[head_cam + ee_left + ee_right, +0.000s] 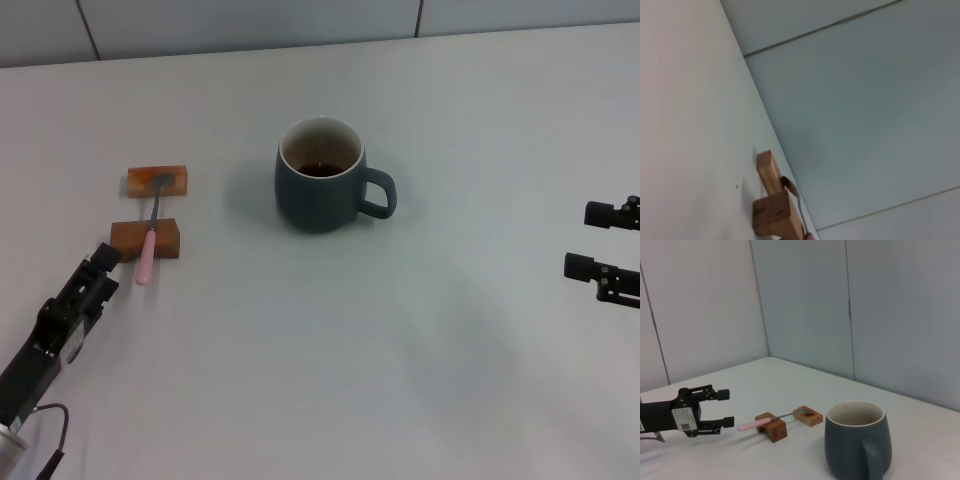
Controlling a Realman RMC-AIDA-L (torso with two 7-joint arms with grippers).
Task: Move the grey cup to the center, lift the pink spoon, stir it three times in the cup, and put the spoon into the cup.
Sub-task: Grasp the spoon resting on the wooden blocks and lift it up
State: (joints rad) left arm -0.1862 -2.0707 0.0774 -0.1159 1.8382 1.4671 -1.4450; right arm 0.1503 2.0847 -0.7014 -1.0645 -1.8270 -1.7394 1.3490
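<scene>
Only part of each arm shows in the head view: the right end effector [598, 240] pokes in at the right edge, its body cut off by the frame, with two dark fingers spread apart and nothing between them. The left end effector [108, 262] reaches up from the lower left corner; in the right wrist view its two fingers stand apart and hold nothing, their tips just short of the spoon's handle end. The left wrist view shows none of its own fingers, only the two wooden blocks [775, 210] at the bottom edge, the spoon's grey neck, and the wall behind.

The pink spoon [150, 232] lies at the left of the head view, bridged across those two small brown blocks [146, 238]. Its long axis runs nearly up and down the frame, the grey metal bowl on the farther block and the pink handle overhanging the nearer one, pointing toward the left end effector.

The grey cup [320, 176] stands upright on the white table [330, 360], a little above the middle of the head view, well apart from the spoon. Its loop handle points to the frame's right, and dark liquid lies at its bottom. Nothing lies between cup and spoon.
</scene>
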